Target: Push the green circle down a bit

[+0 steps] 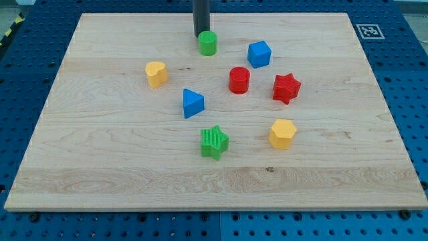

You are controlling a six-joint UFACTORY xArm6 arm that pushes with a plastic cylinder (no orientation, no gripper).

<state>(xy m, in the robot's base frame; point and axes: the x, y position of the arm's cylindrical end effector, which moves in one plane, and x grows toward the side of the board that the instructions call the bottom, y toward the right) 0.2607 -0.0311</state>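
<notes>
The green circle (pixel 208 43) is a small green cylinder near the top middle of the wooden board (pixel 100 154). My tip (pixel 200 35) is the lower end of the dark rod that comes down from the view's top. It stands just above and slightly left of the green circle, touching it or nearly so.
A blue cube (pixel 259 54) lies right of the green circle. A red cylinder (pixel 239 79) and a red star (pixel 286 88) lie below it to the right. A yellow block (pixel 156 73), a blue triangle (pixel 192 103), a green star (pixel 214 141) and a yellow hexagon (pixel 282 133) lie lower.
</notes>
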